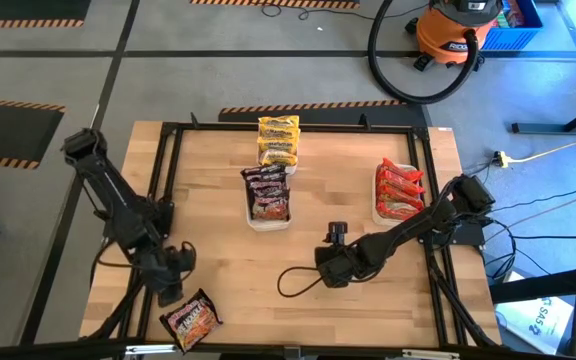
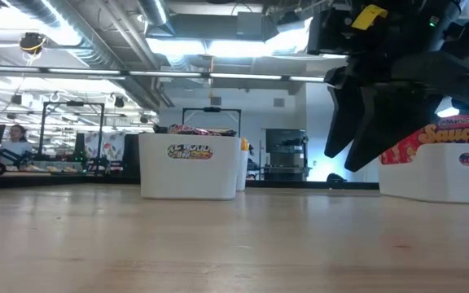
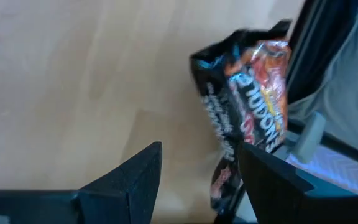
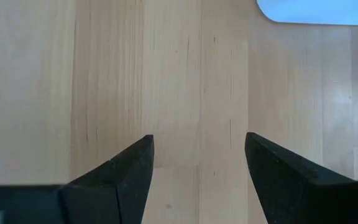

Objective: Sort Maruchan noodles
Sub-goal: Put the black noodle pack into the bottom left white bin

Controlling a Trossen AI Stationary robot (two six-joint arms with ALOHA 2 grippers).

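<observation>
One dark maroon noodle packet (image 1: 190,320) lies flat at the table's near left corner, next to the black frame rail; the left wrist view shows this packet (image 3: 253,93) too. My left gripper (image 1: 173,272) hangs open just behind it, tipped down, and the packet lies ahead of my left gripper (image 3: 197,177), beside one finger. Whether that finger touches it, I cannot tell. Yellow packets (image 1: 278,140) are stacked at the far middle. Dark packets (image 1: 268,190) fill a white tray, red ones (image 1: 398,188) another. My right gripper (image 1: 333,268) is open over bare wood (image 4: 197,93).
A black cable (image 1: 298,282) loops in the air beside my right gripper. A black frame (image 1: 168,160) runs round the tabletop. The low view shows the middle white tray (image 2: 190,167) and the right one (image 2: 446,175) standing on the table. An orange vacuum (image 1: 458,30) stands beyond the far edge.
</observation>
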